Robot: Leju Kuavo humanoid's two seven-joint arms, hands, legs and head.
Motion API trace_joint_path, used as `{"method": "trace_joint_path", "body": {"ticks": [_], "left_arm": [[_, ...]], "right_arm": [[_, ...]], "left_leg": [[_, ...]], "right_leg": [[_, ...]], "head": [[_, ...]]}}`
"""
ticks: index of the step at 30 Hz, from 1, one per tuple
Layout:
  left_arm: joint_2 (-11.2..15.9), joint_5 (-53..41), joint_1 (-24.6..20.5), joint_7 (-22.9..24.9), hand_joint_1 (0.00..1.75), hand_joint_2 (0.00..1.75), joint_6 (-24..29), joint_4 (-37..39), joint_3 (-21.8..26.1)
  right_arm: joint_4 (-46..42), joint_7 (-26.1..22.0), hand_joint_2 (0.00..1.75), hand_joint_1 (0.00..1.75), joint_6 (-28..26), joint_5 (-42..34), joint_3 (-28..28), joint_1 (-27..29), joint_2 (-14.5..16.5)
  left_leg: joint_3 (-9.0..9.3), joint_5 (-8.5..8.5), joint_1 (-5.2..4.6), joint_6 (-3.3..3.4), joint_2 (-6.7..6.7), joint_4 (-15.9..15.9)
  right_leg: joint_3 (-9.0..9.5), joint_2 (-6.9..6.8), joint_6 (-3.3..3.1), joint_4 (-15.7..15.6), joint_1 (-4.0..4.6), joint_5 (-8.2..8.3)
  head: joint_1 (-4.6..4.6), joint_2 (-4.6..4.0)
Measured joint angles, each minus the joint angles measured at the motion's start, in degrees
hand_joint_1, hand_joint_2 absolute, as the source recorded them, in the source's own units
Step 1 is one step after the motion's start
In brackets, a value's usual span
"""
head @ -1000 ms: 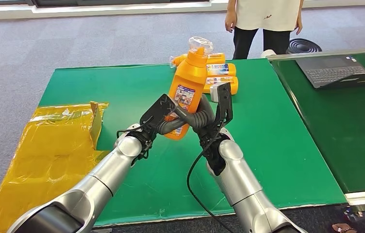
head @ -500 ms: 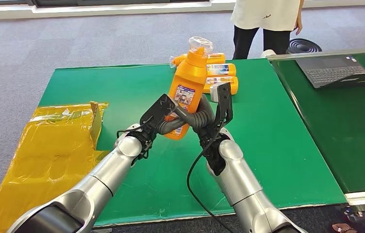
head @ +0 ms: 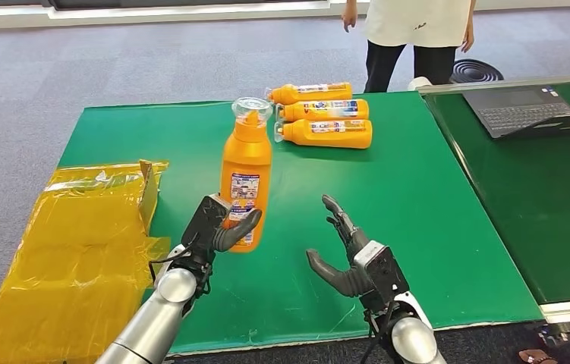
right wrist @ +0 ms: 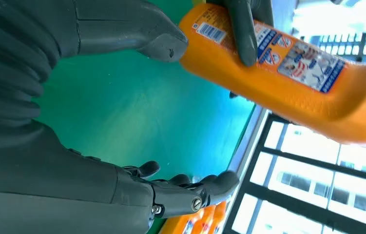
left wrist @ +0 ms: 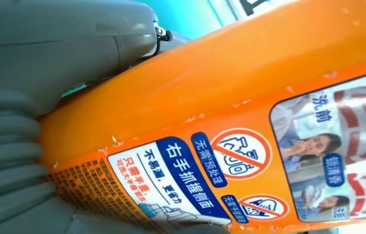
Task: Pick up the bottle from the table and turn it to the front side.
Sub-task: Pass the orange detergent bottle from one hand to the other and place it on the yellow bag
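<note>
Left robot hand (head: 217,231) grasping lower body of orange bottle (head: 246,178), thumb wrapped across label. Bottle upright, clear cap on top, over near-left part of green worktop (head: 418,205); whether base touches worktop, cannot tell. Right robot hand (head: 346,258) released, fingers spread, palm turned toward bottle, apart from it. Three more orange bottles (head: 319,114) lying on sides side by side at far edge. Yellow plastic sheet (head: 77,243) left of worktop. Laptop (head: 528,110) on neighbouring table at right. Person (head: 414,38) standing beyond far edge.
</note>
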Motion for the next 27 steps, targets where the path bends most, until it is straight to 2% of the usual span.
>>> {"method": "trace_joint_path", "body": {"ticks": [9,27], "left_arm": [[0.1,-0.7,2.7,0.3,1.75,1.75,0.4,-4.1,3.5],[-0.2,-1.5,3.3,0.3,1.75,1.75,0.0,-5.2,4.6]], "right_arm": [[-3.3,0.2,1.75,0.0,0.1,0.3,-0.1,1.8,-0.7],[-4.5,1.1,1.75,0.0,0.2,0.7,-0.2,1.4,-0.7]], "left_leg": [[0.05,0.07,0.01,0.0,0.05,0.0],[0.05,0.07,0.01,-0.01,0.05,0.0]], "right_leg": [[0.05,0.05,-0.01,0.0,0.01,0.03],[0.04,0.05,-0.01,0.0,0.01,0.04]], "head": [[-0.01,0.0],[-0.01,0.0]]}}
